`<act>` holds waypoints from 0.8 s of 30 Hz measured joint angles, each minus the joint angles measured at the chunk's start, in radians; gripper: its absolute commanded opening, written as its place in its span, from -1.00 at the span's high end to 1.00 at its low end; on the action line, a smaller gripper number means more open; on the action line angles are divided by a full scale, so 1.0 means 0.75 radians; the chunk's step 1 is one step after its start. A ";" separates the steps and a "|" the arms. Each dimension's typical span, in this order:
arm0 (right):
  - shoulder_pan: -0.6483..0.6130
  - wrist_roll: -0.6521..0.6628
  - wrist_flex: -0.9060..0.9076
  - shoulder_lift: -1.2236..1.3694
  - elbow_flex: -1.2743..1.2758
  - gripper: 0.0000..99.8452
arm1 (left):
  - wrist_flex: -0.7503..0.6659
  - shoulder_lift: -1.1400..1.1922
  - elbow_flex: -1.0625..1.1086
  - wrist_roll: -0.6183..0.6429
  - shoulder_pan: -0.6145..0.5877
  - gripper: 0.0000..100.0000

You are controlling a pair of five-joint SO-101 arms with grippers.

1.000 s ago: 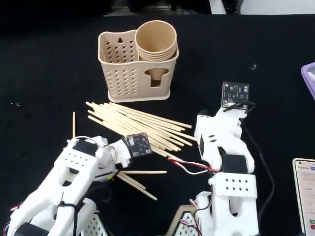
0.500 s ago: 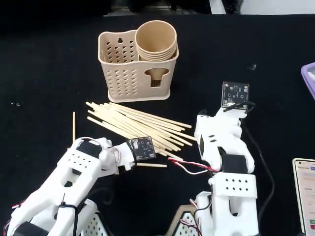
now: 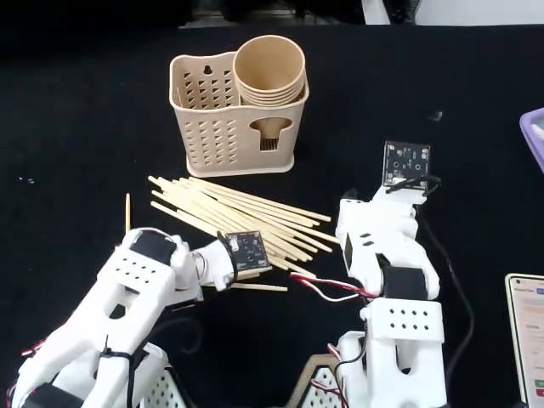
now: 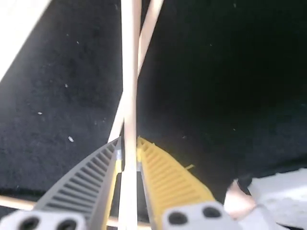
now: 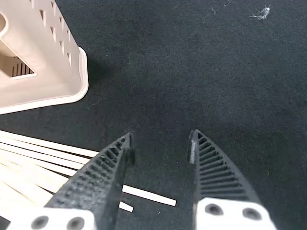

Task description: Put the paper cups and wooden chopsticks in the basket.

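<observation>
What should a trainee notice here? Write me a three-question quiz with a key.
1. Fill in: the right gripper is ___ (open or shut).
2. Which one grips a chopstick? A the left gripper; B the right gripper; C neither.
3. True or false: the paper cups lie outside the basket.

Key: 1 open. 2 A. 3 false; they stand stacked in the basket.

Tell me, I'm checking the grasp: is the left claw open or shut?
Shut on a chopstick: the left wrist view shows the left claw pinching it.
</observation>
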 measured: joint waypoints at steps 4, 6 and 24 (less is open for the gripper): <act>0.000 0.000 0.000 0.000 0.000 0.62 | -0.041 0.000 0.025 0.002 0.000 0.94; 0.000 0.000 0.000 0.000 0.000 0.62 | 0.037 0.000 -0.008 0.002 -0.006 0.94; 0.000 0.000 0.000 0.000 0.000 0.62 | 0.771 0.000 -1.109 0.037 -0.248 0.94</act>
